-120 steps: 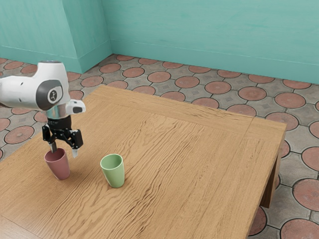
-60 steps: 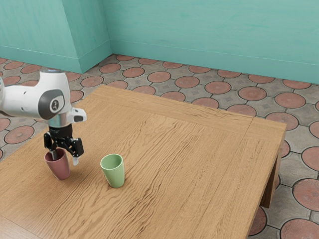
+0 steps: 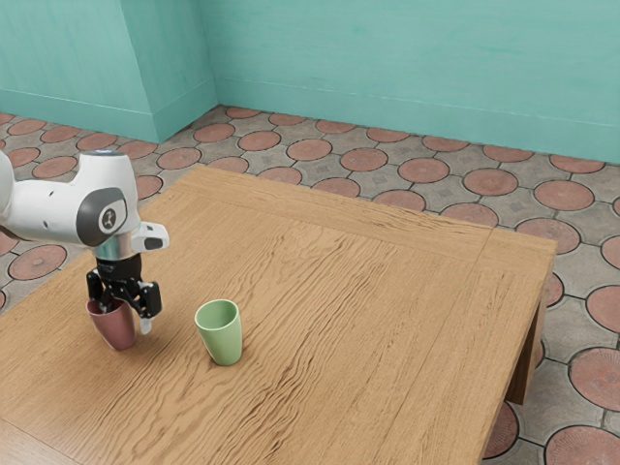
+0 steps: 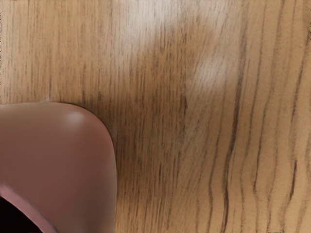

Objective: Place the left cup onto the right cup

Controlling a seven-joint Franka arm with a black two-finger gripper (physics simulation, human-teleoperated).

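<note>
Since the gripper, jaws wide open, would only be pinching one wall of the pink cup, that cup could tip or swing once lifted, or get shoved along the table toward the green cup as the jaws close. At the lower left of the exterior view, the pink cup stands under the gripper: one finger looks dipped inside it, the other hangs outside, on the green cup's side.
</note>
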